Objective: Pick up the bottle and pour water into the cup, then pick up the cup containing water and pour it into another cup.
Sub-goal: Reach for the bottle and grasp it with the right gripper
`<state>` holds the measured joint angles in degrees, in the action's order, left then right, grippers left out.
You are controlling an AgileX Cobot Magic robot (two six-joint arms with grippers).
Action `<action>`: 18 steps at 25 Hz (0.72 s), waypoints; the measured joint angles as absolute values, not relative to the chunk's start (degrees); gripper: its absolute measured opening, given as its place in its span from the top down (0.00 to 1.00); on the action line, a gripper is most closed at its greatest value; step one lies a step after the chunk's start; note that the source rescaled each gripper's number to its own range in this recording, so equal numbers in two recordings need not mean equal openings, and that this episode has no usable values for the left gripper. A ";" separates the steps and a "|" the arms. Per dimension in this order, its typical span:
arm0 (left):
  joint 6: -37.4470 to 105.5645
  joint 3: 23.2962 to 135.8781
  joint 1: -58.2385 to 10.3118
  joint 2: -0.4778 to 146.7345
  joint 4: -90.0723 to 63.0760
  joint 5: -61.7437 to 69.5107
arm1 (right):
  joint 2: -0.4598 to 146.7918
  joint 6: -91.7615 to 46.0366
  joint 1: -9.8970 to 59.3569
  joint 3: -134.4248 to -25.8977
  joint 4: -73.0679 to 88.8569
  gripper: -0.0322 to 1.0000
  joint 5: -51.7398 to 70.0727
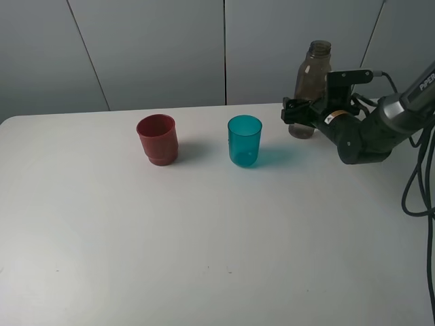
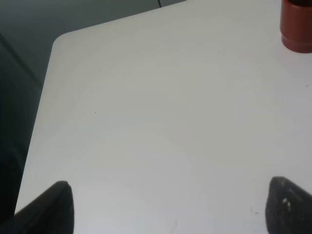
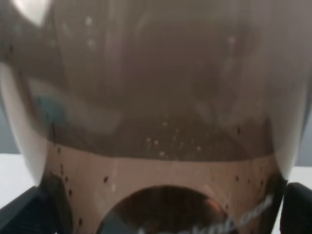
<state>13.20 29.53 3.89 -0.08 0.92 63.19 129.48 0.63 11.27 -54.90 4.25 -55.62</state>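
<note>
**A:** The right claw (image 1: 299, 114) was seen spread wide, its jaws set either side of the tall smoky grey-brown translucent plastic bottle (image 1: 314, 75), with nothing clenched yet.

**B:** That bottle was stood upright near the far edge of the white table (image 1: 204, 258), beside the translucent teal plastic tumbler (image 1: 245, 139). Liquid was glimpsed low inside, so it was judged bottom-heavy. The thin, slick walls were expected to flex, so a firm low hold was advised.

White lettering on the right arm (image 1: 401, 109) reads "PiPE", cut off.
</note>
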 joint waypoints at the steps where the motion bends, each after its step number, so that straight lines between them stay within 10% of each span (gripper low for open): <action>1: 13.20 29.53 3.89 -0.08 0.92 63.19 | 129.48 0.63 11.27 -54.90 4.29 0.00 -56.00; 18: 13.30 29.53 3.89 -0.08 0.92 63.19 | 132.80 2.90 11.16 -57.51 5.15 0.00 -59.66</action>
<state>13.30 29.53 3.89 -0.08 0.92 63.19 132.80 2.90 11.16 -57.51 5.15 -59.66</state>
